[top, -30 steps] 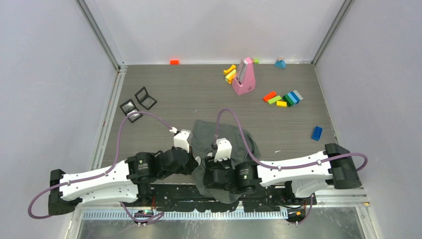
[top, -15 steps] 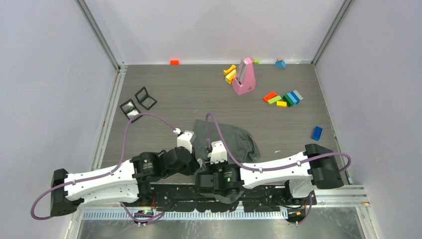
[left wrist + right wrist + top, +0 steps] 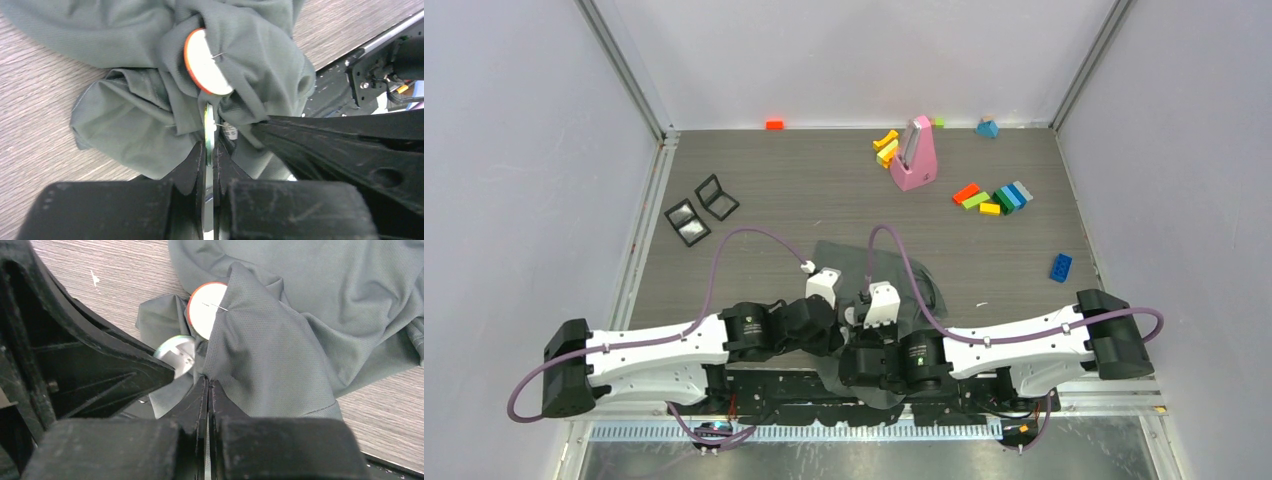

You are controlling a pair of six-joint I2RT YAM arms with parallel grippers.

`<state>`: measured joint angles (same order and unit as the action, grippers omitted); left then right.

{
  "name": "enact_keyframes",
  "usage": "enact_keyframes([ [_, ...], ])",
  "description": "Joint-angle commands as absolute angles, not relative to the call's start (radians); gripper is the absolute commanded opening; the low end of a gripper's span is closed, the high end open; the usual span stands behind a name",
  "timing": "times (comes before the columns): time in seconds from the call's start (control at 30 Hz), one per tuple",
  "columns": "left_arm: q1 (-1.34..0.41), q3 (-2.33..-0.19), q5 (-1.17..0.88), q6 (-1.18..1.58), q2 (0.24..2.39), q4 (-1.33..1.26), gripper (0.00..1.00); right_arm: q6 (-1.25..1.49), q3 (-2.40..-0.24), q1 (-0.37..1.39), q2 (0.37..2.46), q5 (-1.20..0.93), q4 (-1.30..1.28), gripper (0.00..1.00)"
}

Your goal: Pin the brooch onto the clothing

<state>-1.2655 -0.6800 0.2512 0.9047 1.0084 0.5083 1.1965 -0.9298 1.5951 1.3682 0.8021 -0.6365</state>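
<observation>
The clothing [image 3: 849, 265], a dark grey T-shirt, lies bunched at the table's near edge under both wrists. In the left wrist view my left gripper [image 3: 210, 150] is shut on a thin green-rimmed round brooch [image 3: 209, 125], seen edge-on. That brooch [image 3: 175, 354] shows as a pale disc in the right wrist view. An orange-rimmed round brooch [image 3: 205, 62] rests against a fold of the T-shirt [image 3: 125, 135], white back and pin showing. It also shows in the right wrist view [image 3: 205, 307]. My right gripper [image 3: 207, 382] is shut on a fold of the T-shirt [image 3: 270, 350] just below that disc.
A pink wedge-shaped object [image 3: 913, 157] stands at the back, with yellow blocks [image 3: 886, 147] beside it. Coloured blocks [image 3: 994, 197] lie at the right and a blue block [image 3: 1060, 266] nearer. Two black square frames [image 3: 701, 208] sit at the left. A black rail [image 3: 774, 390] runs along the near edge.
My right gripper has closed on the T-shirt fold. The left arm has moved right with its brooch. The shirt lies much as before in the top view.
</observation>
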Motion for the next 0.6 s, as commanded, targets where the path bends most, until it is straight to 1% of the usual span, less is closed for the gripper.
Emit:
enact_keyframes([
  [0.0,-1.288,-0.741,0.244,0.888,1.035,0.436,0.0,1.172,-0.925,1.601,1.347,0.835,-0.539,0.01],
  [0.4,-1.304,-0.765,0.252,0.889,1.073,0.44,0.0,1.135,-0.929,1.602,1.359,0.81,-0.509,0.0],
  [0.57,-1.305,-0.745,0.241,0.86,1.044,0.395,0.0,1.117,-0.918,1.603,1.365,0.787,-0.493,0.0],
])
